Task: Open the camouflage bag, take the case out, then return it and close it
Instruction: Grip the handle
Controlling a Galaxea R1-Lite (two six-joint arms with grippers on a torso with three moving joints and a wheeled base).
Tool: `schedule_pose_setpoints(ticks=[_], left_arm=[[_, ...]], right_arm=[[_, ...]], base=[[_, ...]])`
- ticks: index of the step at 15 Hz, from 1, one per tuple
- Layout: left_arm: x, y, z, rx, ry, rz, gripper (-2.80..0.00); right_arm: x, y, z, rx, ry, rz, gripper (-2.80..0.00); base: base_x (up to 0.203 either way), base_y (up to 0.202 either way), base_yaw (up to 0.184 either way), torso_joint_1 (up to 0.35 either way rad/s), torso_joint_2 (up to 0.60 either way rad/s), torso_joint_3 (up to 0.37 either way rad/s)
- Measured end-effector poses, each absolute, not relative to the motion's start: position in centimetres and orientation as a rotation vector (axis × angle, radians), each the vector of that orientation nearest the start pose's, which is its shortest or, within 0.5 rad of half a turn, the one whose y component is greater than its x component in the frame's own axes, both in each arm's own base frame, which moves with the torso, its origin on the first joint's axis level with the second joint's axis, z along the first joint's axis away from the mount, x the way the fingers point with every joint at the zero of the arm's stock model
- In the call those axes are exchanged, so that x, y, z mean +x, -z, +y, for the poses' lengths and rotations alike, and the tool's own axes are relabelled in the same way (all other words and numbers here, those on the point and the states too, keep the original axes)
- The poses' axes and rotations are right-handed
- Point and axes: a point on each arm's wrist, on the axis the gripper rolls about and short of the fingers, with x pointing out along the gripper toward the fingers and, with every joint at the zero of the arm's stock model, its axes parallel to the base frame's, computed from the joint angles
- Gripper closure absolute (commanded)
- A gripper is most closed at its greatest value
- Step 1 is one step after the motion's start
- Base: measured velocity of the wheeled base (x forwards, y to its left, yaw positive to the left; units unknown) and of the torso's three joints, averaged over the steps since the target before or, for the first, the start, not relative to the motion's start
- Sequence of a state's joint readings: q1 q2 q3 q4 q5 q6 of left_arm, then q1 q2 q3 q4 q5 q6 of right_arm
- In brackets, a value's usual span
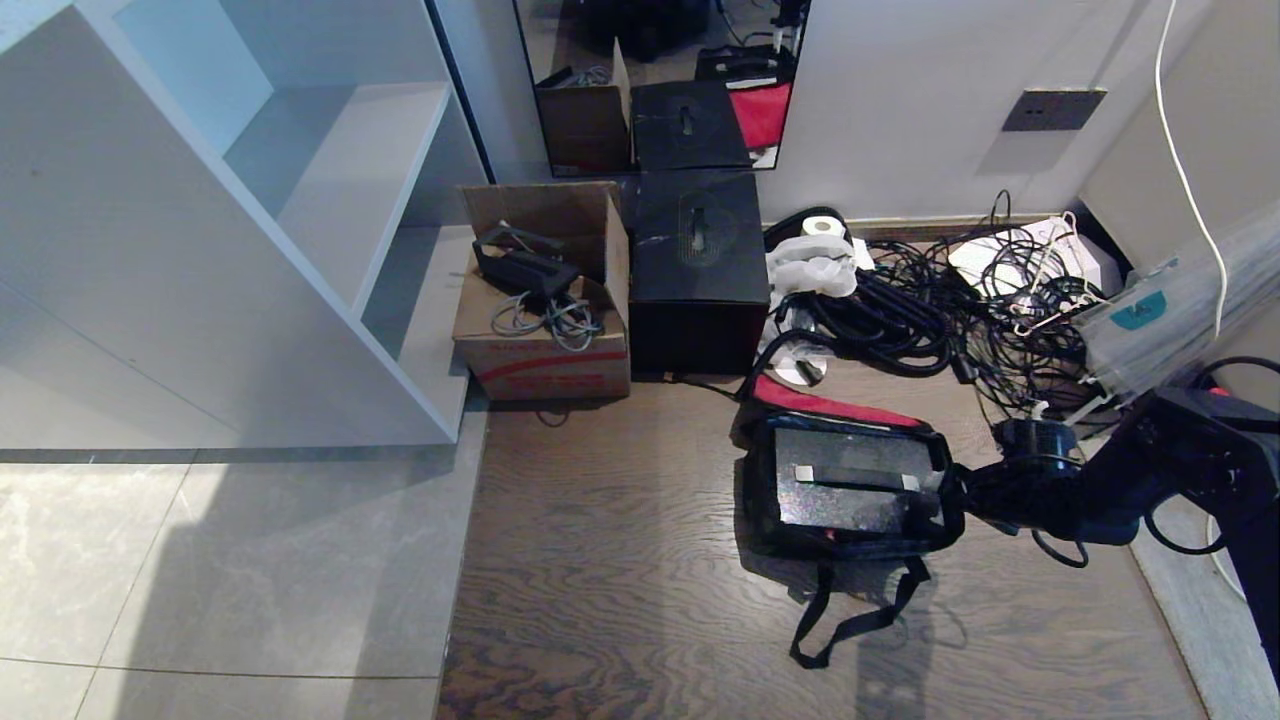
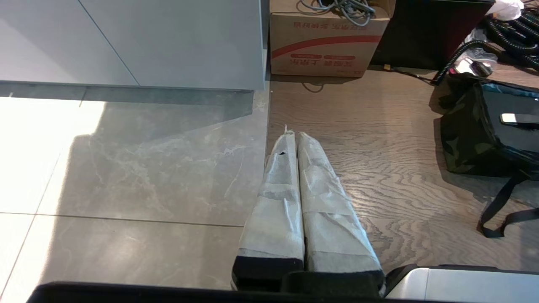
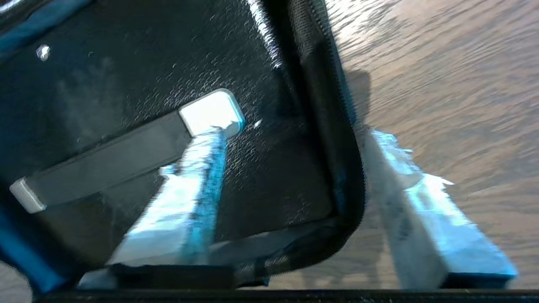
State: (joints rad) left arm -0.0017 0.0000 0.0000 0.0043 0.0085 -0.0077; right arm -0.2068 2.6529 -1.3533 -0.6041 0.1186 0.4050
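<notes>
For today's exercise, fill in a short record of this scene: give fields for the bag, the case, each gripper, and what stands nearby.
bag: camouflage bag on the wood floor, lid open, red lining showing at its far side
case: case lying inside the bag, handle up
right gripper: right gripper open at the bag's right end, one finger over the case, the other outside the bag wall
left gripper: left gripper shut, above the floor, away from the bag
nearby: black cube box, cardboard box, tangle of cables
</notes>
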Motion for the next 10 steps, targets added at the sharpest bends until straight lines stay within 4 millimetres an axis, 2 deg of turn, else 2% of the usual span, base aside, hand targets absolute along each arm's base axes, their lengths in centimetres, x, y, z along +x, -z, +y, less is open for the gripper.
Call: schedule_pose_setpoints(ticks=[1,2,5,10], left_arm=[[-2.3,-7.5,0.0,-0.007,-0.007,0.004,0.0],[-2.3,-7.5,0.0,-0.008,-0.007,0.005,0.0],[-2.3,-7.5,0.0,-0.008,-0.007,0.004,0.0],[-2.3,-7.5,0.0,-0.008,-0.008,0.004,0.0]], right_arm=[[45.4,7.3,-9.5,0.504,0.231,0.657,-2.8],[45.4,7.2,-10.1,0.511,0.242,0.65,0.0],[45.5,6.9,-12.0,0.509,0.267,0.615,0.0],[45.9,7.5,-13.2,0.384,0.286,0.608,0.0]], base=[[0.0,0.0,0.0,0.0,0.0,0.0],[0.0,0.0,0.0,0.0,0.0,0.0],[0.0,0.0,0.0,0.0,0.0,0.0],[0.0,0.0,0.0,0.0,0.0,0.0]])
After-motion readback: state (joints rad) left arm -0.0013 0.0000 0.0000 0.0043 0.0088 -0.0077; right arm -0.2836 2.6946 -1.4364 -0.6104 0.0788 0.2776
